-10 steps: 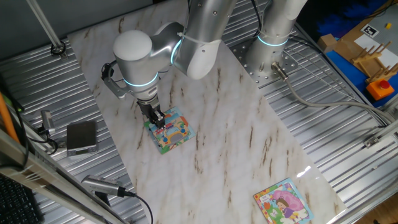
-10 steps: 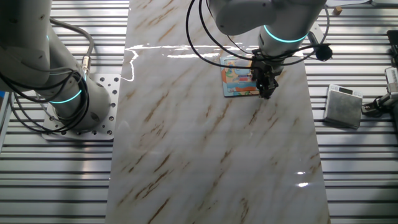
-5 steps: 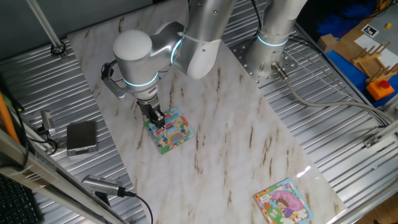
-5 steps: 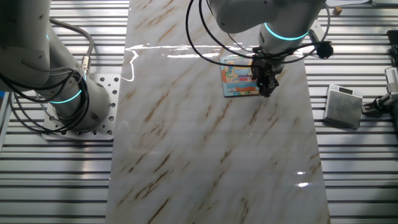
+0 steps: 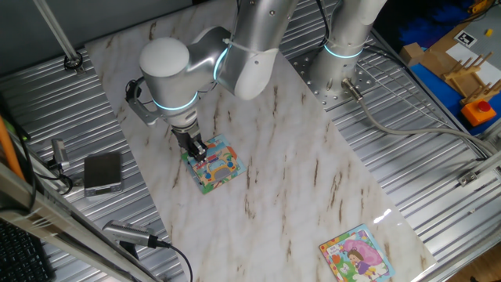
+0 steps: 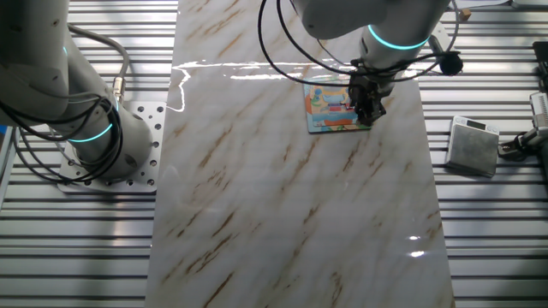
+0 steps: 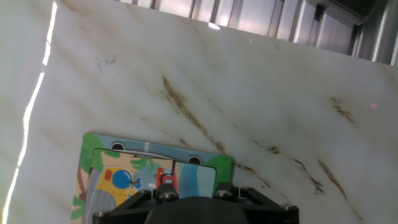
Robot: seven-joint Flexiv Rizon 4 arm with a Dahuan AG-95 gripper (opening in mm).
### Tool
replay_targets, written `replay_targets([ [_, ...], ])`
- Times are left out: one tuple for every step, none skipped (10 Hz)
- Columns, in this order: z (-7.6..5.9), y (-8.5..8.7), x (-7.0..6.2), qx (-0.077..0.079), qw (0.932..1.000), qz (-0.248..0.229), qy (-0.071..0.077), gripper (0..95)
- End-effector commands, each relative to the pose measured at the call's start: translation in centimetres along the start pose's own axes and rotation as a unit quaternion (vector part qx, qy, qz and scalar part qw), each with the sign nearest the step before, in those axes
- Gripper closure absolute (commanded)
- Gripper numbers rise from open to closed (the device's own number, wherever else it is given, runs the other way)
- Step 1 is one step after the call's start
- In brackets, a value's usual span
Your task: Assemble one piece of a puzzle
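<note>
Gripper (image 5: pixel 200 152): over the puzzle (image 5: pixel 213 164) near its edge, shifted slightly since earlier frame; finger state cannot be told. Puzzle: flat on marble table (image 5: pixel 297 172). Piece: not discernible.

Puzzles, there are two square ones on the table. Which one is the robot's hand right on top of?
The small square puzzle with the teal, green and orange border sits under the gripper. The puzzle with the pink-dressed girl lies far away near the table's corner.

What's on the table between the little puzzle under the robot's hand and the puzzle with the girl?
Nothing: in one fixed view only bare marble table lies between the puzzle and the girl puzzle.
</note>
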State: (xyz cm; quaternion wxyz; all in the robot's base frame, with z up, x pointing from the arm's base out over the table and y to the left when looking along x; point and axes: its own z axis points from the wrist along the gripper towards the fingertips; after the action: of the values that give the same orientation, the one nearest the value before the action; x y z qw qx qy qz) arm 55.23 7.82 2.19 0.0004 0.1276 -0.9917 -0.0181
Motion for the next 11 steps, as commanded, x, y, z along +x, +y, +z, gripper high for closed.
replay_targets([
  [-0.2,0.7,-0.3,-0.004,1.0000,0.004,0.000,57.0],
  [-0.3,1.0,-0.6,-0.005,1.0000,0.007,0.000,57.0],
  [-0.2,1.4,-0.9,-0.006,0.9999,0.009,0.000,57.0],
  [-0.2,1.8,-1.1,-0.006,0.9999,0.011,0.000,38.0],
  [-0.1,2.0,-1.3,-0.006,0.9999,0.011,0.000,38.0],
  [-0.1,2.2,-1.4,-0.007,0.9999,0.010,0.000,38.0],
  [0.0,2.3,-1.5,-0.008,0.9999,0.010,0.000,38.0],
  [0.1,2.4,-1.6,-0.007,0.9999,0.010,0.000,38.0],
  [0.1,2.4,-1.7,-0.007,0.9999,0.011,0.000,38.0],
  [0.3,2.6,-1.8,-0.007,0.9999,0.011,0.000,38.0],
  [0.5,2.7,-2.0,-0.007,0.9999,0.013,0.000,38.0],
])
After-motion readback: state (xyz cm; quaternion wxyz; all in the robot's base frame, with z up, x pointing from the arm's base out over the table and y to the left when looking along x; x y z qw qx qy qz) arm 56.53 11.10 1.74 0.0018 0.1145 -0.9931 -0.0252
